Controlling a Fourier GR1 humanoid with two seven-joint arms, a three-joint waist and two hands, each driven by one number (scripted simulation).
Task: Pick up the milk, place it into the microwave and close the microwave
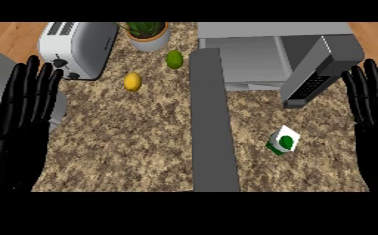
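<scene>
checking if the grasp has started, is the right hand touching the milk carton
Apart. The head view shows bare counter between the milk carton and the right hand, which rests open at the right edge.

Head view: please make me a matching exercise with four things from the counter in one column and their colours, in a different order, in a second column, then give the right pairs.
Things:
1. milk carton
2. toaster
3. round fruit nearest the toaster
4. round fruit beside the plant pot

Colours:
A. yellow
B. green
C. white and green
D. silver-white

Pairs: 1-C, 2-D, 3-A, 4-B
</scene>
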